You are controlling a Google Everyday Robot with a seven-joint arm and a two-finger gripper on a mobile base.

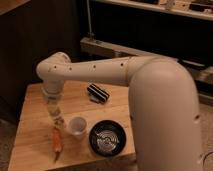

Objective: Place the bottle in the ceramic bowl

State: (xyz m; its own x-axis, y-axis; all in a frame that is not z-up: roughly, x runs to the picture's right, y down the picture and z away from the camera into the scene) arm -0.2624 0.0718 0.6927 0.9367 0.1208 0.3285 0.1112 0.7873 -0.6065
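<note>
At the front left of the desk (pixel 31 131), just left of the small white cup (pixel 77 126), you find the bottle (pixel 60 121): a small whitish shape with reddish marks, right at the lower end of the tool (pixel 56 115). The two overlap so closely that you cannot separate their outlines, and you cannot tell whether the bottle stands on the wood or is lifted off it. The tool is shut, but you cannot tell whether it is pinching the bottle.

Look just to the right and you see the cup standing upright, its open mouth facing up, close beside the bottle. Below the bottle, nearer the front edge, the orange carrot (pixel 57 143) lies lengthwise, its thin end pointing toward that edge.

To the right of the cup sits the ceramic bowl (pixel 106 138), round and black with white spiral lines inside. It is near the cup but apart from it, and the bottle is outside it, on the far side of the cup.

Farther back, near the middle of the desk, you see a dark striped object (pixel 98 93) lying at a slant, well apart from the rest.

The white arm (pixel 100 72) reaches from the bulky body on your right across the desk to an elbow at the left, then drops straight down to the tool.
</note>
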